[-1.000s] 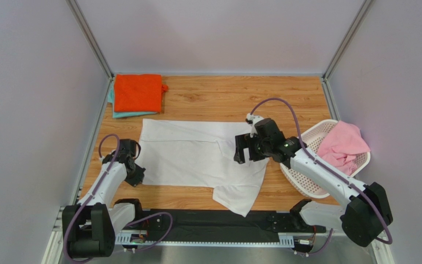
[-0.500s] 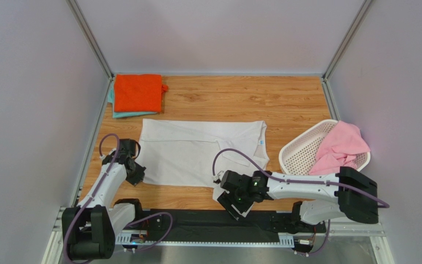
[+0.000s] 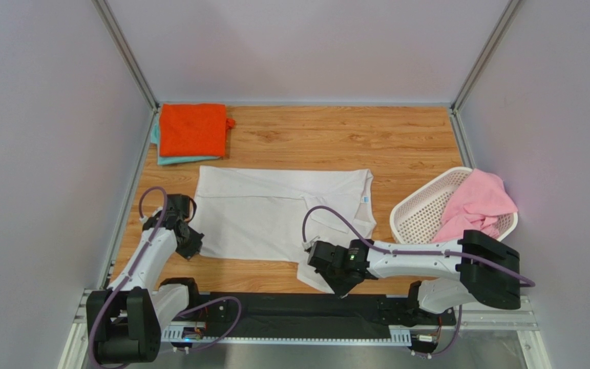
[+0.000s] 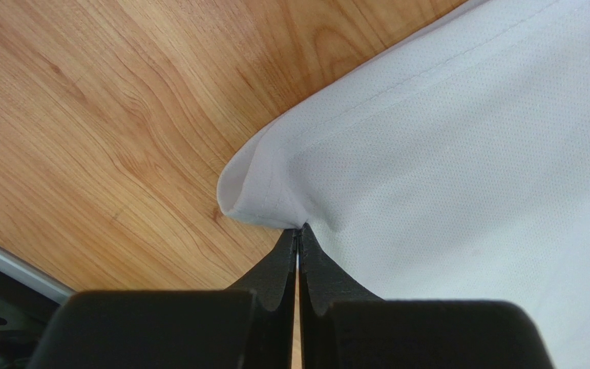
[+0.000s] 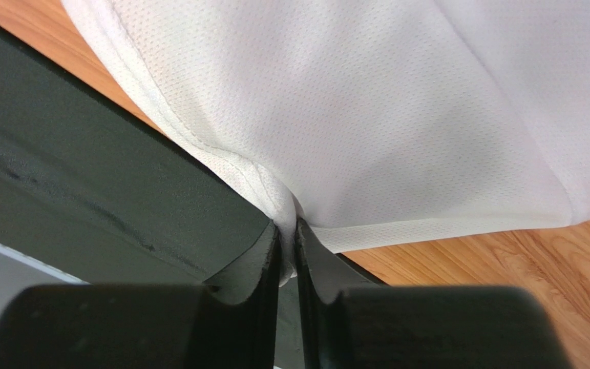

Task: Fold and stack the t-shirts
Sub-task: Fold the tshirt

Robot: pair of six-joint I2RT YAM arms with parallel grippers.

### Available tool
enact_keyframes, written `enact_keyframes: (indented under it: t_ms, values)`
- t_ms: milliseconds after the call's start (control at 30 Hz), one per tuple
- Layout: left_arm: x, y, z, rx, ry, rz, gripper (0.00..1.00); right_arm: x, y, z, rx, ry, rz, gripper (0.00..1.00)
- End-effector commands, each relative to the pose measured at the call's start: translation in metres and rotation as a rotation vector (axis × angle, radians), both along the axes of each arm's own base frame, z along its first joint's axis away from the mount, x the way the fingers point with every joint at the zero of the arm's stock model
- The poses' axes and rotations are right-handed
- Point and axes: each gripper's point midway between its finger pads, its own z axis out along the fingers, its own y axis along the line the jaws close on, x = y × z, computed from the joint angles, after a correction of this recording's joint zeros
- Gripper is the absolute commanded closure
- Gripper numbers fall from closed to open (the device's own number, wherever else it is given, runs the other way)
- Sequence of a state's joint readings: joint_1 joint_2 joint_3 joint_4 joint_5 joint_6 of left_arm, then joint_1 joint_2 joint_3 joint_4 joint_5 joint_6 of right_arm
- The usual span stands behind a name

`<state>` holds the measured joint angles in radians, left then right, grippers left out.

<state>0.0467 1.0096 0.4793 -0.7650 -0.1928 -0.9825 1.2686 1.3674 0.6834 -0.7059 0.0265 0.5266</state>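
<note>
With the white t-shirt (image 3: 267, 211) spread flat mid-surface (image 3: 313, 138), the left end effector (image 4: 298, 237) clamped on its near-left corner and the right end effector (image 5: 289, 229) clamped on its near-right hem should probably lift together, evenly, holding the cloth taut.

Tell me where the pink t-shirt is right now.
In the top view, the pink t-shirt lies in the white laundry basket on the robot's right, just right of the spread white t-shirt.
</note>
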Motion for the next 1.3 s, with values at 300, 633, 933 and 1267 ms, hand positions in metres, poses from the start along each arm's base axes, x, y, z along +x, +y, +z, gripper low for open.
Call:
enact_keyframes:
  t_ms: [300, 633, 933, 1267]
  values:
    - [0.016, -0.008, 0.023, -0.042, -0.107, -0.040, 1.00, 0.052, 0.006, 0.048, 0.054, -0.183, -0.157, 0.99]
    - [0.036, -0.006, 0.051, -0.030, -0.180, -0.041, 1.00, 0.115, 0.006, 0.091, 0.117, -0.272, -0.245, 0.99]
    - [0.062, -0.004, 0.064, -0.022, -0.168, -0.044, 1.00, 0.173, -0.008, 0.115, 0.120, -0.345, -0.343, 1.00]
    - [0.093, -0.003, 0.070, -0.031, -0.151, -0.058, 1.00, 0.227, -0.012, 0.135, 0.109, -0.418, -0.368, 1.00]
